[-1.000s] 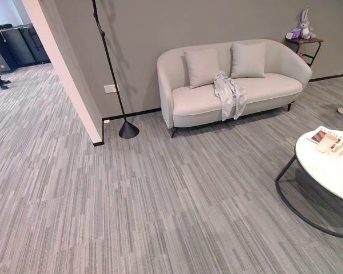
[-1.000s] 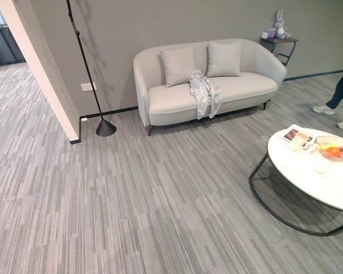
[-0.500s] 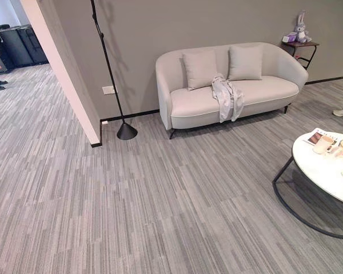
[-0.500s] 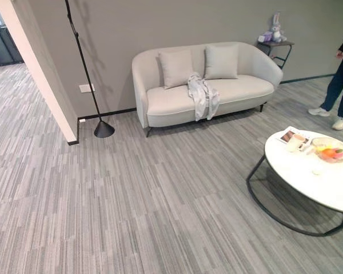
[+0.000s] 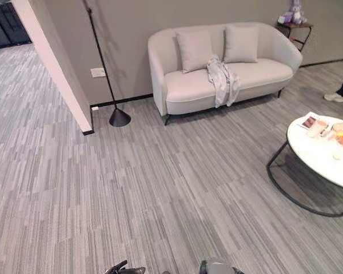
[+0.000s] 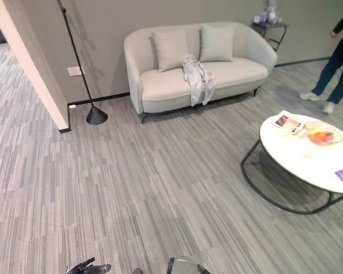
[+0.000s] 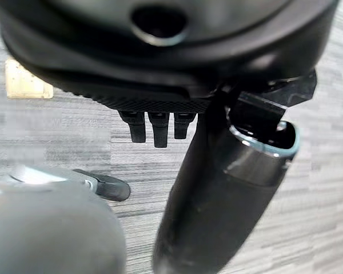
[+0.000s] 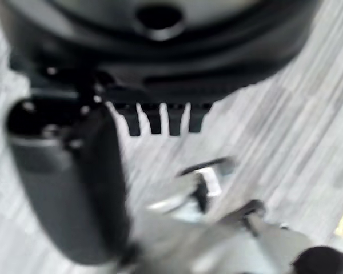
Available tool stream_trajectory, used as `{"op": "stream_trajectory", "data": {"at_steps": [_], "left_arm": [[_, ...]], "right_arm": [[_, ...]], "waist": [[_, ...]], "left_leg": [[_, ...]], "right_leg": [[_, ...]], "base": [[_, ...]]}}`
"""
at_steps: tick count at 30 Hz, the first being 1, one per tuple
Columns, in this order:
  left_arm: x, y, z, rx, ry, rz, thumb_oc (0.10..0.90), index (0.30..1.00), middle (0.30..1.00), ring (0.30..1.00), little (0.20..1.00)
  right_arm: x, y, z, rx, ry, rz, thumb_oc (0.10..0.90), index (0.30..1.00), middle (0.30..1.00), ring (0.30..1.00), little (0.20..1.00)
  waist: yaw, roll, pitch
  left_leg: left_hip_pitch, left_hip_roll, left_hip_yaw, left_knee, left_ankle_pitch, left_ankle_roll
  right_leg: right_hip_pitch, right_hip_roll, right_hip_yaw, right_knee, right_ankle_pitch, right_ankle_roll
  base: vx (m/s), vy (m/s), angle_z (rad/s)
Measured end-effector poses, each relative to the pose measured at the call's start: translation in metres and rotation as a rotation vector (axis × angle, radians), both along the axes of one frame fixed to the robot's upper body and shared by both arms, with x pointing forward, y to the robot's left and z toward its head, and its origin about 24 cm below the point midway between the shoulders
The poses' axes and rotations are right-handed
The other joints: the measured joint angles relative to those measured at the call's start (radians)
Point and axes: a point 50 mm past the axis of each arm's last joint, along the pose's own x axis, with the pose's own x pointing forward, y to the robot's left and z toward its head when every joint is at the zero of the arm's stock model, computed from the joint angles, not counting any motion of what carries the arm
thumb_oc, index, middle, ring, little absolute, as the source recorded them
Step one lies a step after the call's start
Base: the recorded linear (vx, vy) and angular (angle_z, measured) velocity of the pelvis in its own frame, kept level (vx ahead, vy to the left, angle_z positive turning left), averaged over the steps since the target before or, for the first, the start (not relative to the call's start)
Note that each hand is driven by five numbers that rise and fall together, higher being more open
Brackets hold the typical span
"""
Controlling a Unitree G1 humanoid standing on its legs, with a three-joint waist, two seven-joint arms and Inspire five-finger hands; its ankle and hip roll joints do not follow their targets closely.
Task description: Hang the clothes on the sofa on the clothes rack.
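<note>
A light grey garment (image 5: 222, 80) lies crumpled on the cream sofa (image 5: 188, 94), draped from the back cushions over the seat's front edge. Left of the sofa, by the wall, a thin black pole stands on a cone base (image 5: 119, 117). Both of these are across the carpet, well away from me. My left hand (image 7: 160, 57) hangs over the carpet, fingers (image 7: 154, 128) straight and thumb (image 7: 217, 194) out, holding nothing. My right hand (image 8: 160, 45) hangs the same way, with straight fingers (image 8: 160, 121) and an empty grasp.
A round white table (image 5: 320, 157) on a black wire frame stands at the right, carrying a book, a cup and a fruit bowl. A person's legs (image 6: 331, 74) are beyond it. A small side table (image 5: 294, 24) stands by the sofa's right end. A white wall corner (image 5: 63, 74) juts out on the left.
The whole picture has shifted: the camera has moved a little toward the sofa and tipped downward. The garment, sofa and pole keep their places.
</note>
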Motion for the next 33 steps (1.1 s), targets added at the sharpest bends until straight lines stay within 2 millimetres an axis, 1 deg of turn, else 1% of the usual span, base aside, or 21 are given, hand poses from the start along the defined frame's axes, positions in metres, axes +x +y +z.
{"op": "stream_trajectory", "data": {"at_steps": [3, 5, 7, 10, 11, 13, 15, 16, 17, 19, 20, 22, 24, 26, 27, 28, 29, 30, 31, 32, 33], "left_arm": [[-0.009, 0.0, -0.002, 0.009, 0.035, 0.016, 0.8, 0.9, 0.9, 0.9, 0.9], [-0.008, -0.001, -0.002, 0.011, 0.038, 0.023, 0.8, 0.9, 0.9, 0.9, 0.9], [-0.008, -0.001, -0.002, 0.018, 0.042, 0.009, 0.8, 0.9, 0.9, 0.9, 0.9], [-0.026, 0.001, -0.004, 0.02, 0.081, 0.027, 0.8, 0.9, 0.9, 0.9, 0.9], [-0.036, 0.008, -0.004, 0.043, 0.107, 0.032, 0.8, 0.9, 0.9, 0.9, 0.9], [-0.041, 0.0, -0.006, 0.021, 0.124, 0.03, 0.8, 0.9, 0.9, 0.9, 0.9], [-0.042, 0.001, -0.005, 0.024, 0.132, -0.008, 0.8, 0.9, 0.9, 0.9, 0.9], [-0.035, 0.008, -0.003, 0.048, 0.106, -0.005, 0.8, 0.9, 0.9, 0.9, 0.9], [-0.028, 0.005, -0.003, 0.042, 0.078, 0.014, 0.8, 0.9, 0.9, 0.9, 0.9], [-0.015, 0.005, -0.001, 0.049, 0.039, -0.002, 0.8, 0.9, 0.9, 0.9, 0.9], [-0.004, 0.008, 0.001, 0.057, 0.006, -0.004, 0.8, 0.9, 0.9, 0.9, 0.9], [0.018, 0.01, 0.006, 0.077, -0.052, -0.05, 0.8, 0.9, 0.9, 0.9, 0.9], [0.058, 0.006, 0.02, 0.072, -0.215, -0.09, 0.8, 0.9, 0.9, 0.9, 0.9], [0.069, -0.002, 0.024, 0.053, -0.281, -0.064, 0.8, 0.9, 0.9, 0.9, 0.9], [0.06, -0.006, 0.018, 0.029, -0.243, -0.004, 0.8, 0.9, 0.9, 0.9, 0.9], [0.047, -0.007, 0.012, 0.008, -0.179, 0.072, 0.8, 0.9, 0.9, 0.9, 0.9], [0.007, 0.004, 0.002, 0.043, -0.024, 0.136, 0.8, 0.9, 0.9, 0.9, 0.9], [-0.036, 0.029, 0.001, 0.111, 0.084, 0.21, 0.8, 0.9, 0.9, 0.9, 0.9], [-0.044, 0.033, 0.002, 0.114, 0.103, 0.237, 0.8, 0.9, 0.9, 0.9, 0.9], [-0.045, 0.035, 0.002, 0.113, 0.103, 0.247, 0.8, 0.9, 0.9, 0.9, 0.9], [-0.044, 0.033, 0.002, 0.112, 0.108, 0.251, 0.8, 0.9, 0.9, 0.9, 0.9]], "right_arm": [[-0.004, 0.0, 0.0, -0.001, 0.006, -0.008, 0.8, 0.9, 0.9, 0.9, 0.9], [-0.003, 0.0, 0.0, -0.006, 0.007, -0.008, 0.8, 0.9, 0.9, 0.9, 0.9], [-0.004, 0.001, -0.001, -0.01, 0.002, 0.001, 0.8, 0.9, 0.9, 0.9, 0.9], [-0.018, 0.005, -0.003, 0.002, 0.045, 0.015, 0.8, 0.9, 0.9, 0.9, 0.9], [-0.029, 0.011, -0.005, 0.02, 0.085, 0.049, 0.8, 0.9, 0.9, 0.9, 0.9], [-0.036, 0.007, -0.004, 0.008, 0.104, 0.052, 0.8, 0.9, 0.9, 0.9, 0.9], [-0.029, 0.006, -0.003, -0.001, 0.099, 0.12, 0.8, 0.9, 0.9, 0.9, 0.9], [-0.022, 0.006, -0.003, -0.009, 0.086, 0.179, 0.8, 0.9, 0.9, 0.9, 0.9], [0.004, -0.003, 0.001, -0.062, 0.01, 0.267, 0.8, 0.9, 0.9, 0.9, 0.9], [0.022, -0.005, 0.005, -0.097, -0.032, 0.343, 0.8, 0.9, 0.9, 0.9, 0.9], [0.025, -0.002, 0.004, -0.106, -0.024, 0.39, 0.8, 0.9, 0.9, 0.9, 0.9], [0.069, 0.009, 0.011, -0.137, -0.133, 0.499, 0.8, 0.9, 0.9, 0.9, 0.9], [0.1, 0.018, 0.019, -0.168, -0.159, 0.558, 0.8, 0.9, 0.9, 0.9, 0.9], [0.139, 0.02, 0.036, -0.224, -0.296, 0.602, 0.8, 0.9, 0.9, 0.9, 0.9], [0.155, 0.023, 0.045, -0.248, -0.364, 0.63, 0.8, 0.9, 0.9, 0.9, 0.9], [0.157, 0.025, 0.047, -0.258, -0.386, 0.654, 0.8, 0.9, 0.9, 0.9, 0.9], [0.143, 0.047, 0.038, -0.208, -0.389, 0.704, 0.8, 0.9, 0.9, 0.9, 0.9], [0.096, 0.083, 0.015, -0.081, -0.302, 0.723, 0.8, 0.9, 0.9, 0.9, 0.9], [0.071, 0.089, 0.007, -0.04, -0.23, 0.728, 0.8, 0.9, 0.9, 0.9, 0.9], [0.063, 0.094, 0.004, -0.026, -0.205, 0.746, 0.8, 0.9, 0.9, 0.9, 0.9], [0.066, 0.098, 0.005, -0.034, -0.21, 0.828, 0.8, 0.9, 0.9, 0.9, 0.9]], "waist": [[-0.009, -0.002, -0.014], [-0.023, -0.007, -0.024], [-0.034, -0.009, -0.023], [-0.051, -0.032, -0.068], [-0.054, -0.033, -0.104], [-0.059, 0.001, -0.149], [-0.045, -0.003, -0.163], [-0.012, -0.04, -0.183], [0.015, -0.043, -0.182], [0.03, -0.044, -0.17], [0.041, -0.056, -0.161], [0.022, -0.092, -0.137], [0.032, -0.116, -0.043], [0.07, -0.098, 0.02], [0.095, -0.042, 0.034], [0.102, 0.001, 0.043], [0.107, 0.006, 0.035], [0.099, -0.116, -0.042], [0.078, -0.167, -0.064], [0.084, -0.184, -0.063], [0.088, -0.174, -0.059]], "left_leg": [[-0.001, 0.0, -0.036, 0.005, 0.0, -0.003], [-0.009, -0.014, -0.045, 0.006, -0.002, -0.013], [0.002, -0.018, -0.069, 0.007, -0.008, -0.021], [0.071, 0.01, -0.101, -0.011, -0.055, -0.057], [0.104, 0.057, -0.138, -0.011, -0.096, -0.09], [0.116, 0.17, -0.166, -0.01, -0.121, -0.136], [0.055, 0.203, -0.186, 0.151, -0.133, -0.187], [-0.02, 0.199, -0.194, 0.332, -0.13, -0.196], [-0.092, 0.216, -0.201, 0.515, -0.101, -0.252], [-0.212, 0.233, -0.202, 0.755, -0.033, -0.273], [-0.263, 0.249, -0.176, 0.871, 0.014, -0.259], [-0.358, 0.223, -0.11, 0.903, 0.021, -0.273], [-0.52, 0.167, 0.043, 0.856, -0.089, -0.217], [-0.515, 0.062, 0.106, 0.358, -0.083, -0.212], [-0.491, 0.045, 0.116, 0.125, -0.042, -0.224], [-0.486, 0.044, 0.128, 0.071, -0.008, -0.197], [-0.479, 0.03, 0.133, 0.209, 0.012, -0.169], [-0.438, -0.023, 0.13, 0.321, 0.009, -0.09], [-0.355, -0.031, 0.13, 0.238, 0.076, -0.003], [-0.297, -0.027, 0.134, 0.188, 0.068, -0.001], [-0.204, 0.004, 0.158, 0.113, 0.062, -0.003]], "right_leg": [[0.05, -0.003, 0.046, -0.375, 0.035, -0.011], [0.071, -0.045, 0.088, -0.627, 0.101, 0.032], [0.068, -0.093, 0.086, -0.662, 0.138, 0.033], [0.095, -0.084, 0.081, -0.606, 0.185, 0.019], [0.126, -0.034, 0.079, -0.576, 0.241, -0.019], [0.158, 0.065, 0.054, -0.556, 0.24, -0.029], [0.217, 0.106, -0.002, -0.596, 0.22, -0.061], [0.25, 0.129, -0.013, -0.639, 0.208, -0.099], [0.293, 0.176, -0.033, -0.646, 0.198, -0.183], [0.337, 0.218, -0.047, -0.667, 0.177, -0.221], [0.351, 0.223, -0.054, -0.669, 0.173, -0.235], [0.4, 0.221, -0.06, -0.669, 0.114, -0.284], [0.385, 0.196, -0.079, -0.667, 0.107, -0.278], [0.362, 0.183, -0.026, -0.676, 0.073, -0.2], [0.377, 0.217, 0.0, -0.678, 0.059, -0.187], [0.413, 0.252, 0.01, -0.676, 0.077, -0.2], [0.498, 0.273, 0.033, -0.678, 0.047, -0.25], [0.556, 0.244, 0.032, -0.669, -0.036, -0.232], [0.582, 0.241, 0.022, -0.634, -0.079, -0.193], [0.555, 0.227, 0.045, -0.536, -0.086, -0.178], [0.483, 0.23, 0.06, -0.31, -0.081, -0.117]], "base": [[0.45, -0.202, 0.24], [0.43, -0.16, 0.24], [0.23, -0.097, 0.26], [0.43, -0.255, 0.37], [0.61, -0.448, 0.66], [0.57, -0.441, 0.78], [0.41, -0.319, 0.52], [0.47, -0.466, 0.16], [0.46, -0.49, 0.11], [0.21, -0.246, 0.12], [0.19, -0.154, -0.39], [0.55, -0.156, -0.11], [0.56, 0.057, 0.5], [0.39, 0.049, -0.54], [0.26, 0.043, -1.13], [0.25, 0.031, -1.26], [0.49, 0.088, -0.76], [0.58, 0.148, -0.07], [0.72, 0.201, 0.29], [0.48, 0.143, -0.25], [0.37, 0.121, -1.04]]}}
